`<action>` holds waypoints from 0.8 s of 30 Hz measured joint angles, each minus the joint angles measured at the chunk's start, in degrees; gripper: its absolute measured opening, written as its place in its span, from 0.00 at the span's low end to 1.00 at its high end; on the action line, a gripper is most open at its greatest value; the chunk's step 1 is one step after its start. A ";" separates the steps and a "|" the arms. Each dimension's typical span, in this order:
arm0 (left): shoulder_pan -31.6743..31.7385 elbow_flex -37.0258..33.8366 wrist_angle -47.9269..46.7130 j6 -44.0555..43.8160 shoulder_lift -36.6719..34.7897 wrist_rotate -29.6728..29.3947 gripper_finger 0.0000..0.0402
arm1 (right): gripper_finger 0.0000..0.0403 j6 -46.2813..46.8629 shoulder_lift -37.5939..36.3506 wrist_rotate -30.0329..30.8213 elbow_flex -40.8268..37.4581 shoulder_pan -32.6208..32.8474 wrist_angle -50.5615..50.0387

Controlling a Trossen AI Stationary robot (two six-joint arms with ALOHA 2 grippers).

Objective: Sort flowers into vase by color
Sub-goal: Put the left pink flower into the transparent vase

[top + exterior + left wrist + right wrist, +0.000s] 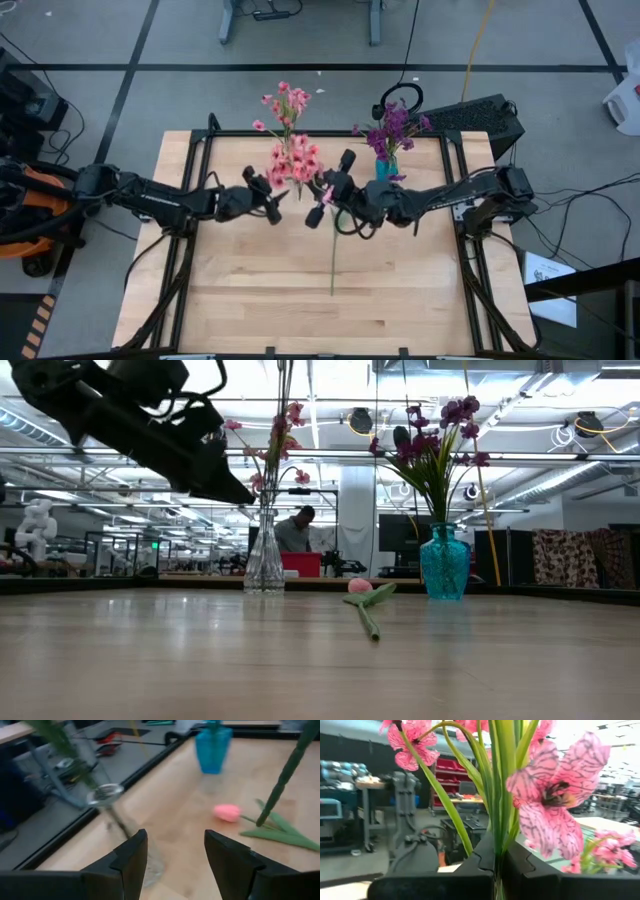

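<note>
A clear glass vase (265,565) holds pink sprays (285,430), and a teal vase (445,565) holds purple sprays (440,430). A pink tulip (360,587) lies flat on the table, its stem (333,255) pointing at the near edge. My right gripper (322,195) hovers over the tulip's bud, shut on a pink spray (550,805). My left gripper (175,855) is open, at about the height of the clear vase's mouth, and touches nothing. The held spray's stem (282,775) hangs down near the tulip's leaves (280,832). My right gripper pinches the pink spray's green stems (497,837) between its two shut fingers (480,855), below the blossoms. The blossoms stand above the fingers and the stem hangs below them. The spray is lifted; whether its lower end touches the table I cannot tell.
Black rails frame the wooden table (250,300). A black case (480,115) and headphones (400,98) lie past the far edge. A person (297,530) stands in the room behind. The table's near half is bare wood except for the tulip's stem.
</note>
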 joint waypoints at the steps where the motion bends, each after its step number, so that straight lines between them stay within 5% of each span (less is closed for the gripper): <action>1: 0.99 -0.02 0.01 -0.11 0.00 0.09 0.50 | 0.00 -0.01 0.00 -0.01 0.00 -0.53 -0.52; 14: 11.91 -10.18 20.74 6.36 0.00 16.59 0.50 | 0.00 0.48 0.24 -9.30 0.00 -6.18 -0.34; 24: 18.61 -10.25 21.66 8.24 2.46 21.95 0.50 | 0.00 -3.78 7.63 -10.30 -0.02 -8.37 17.48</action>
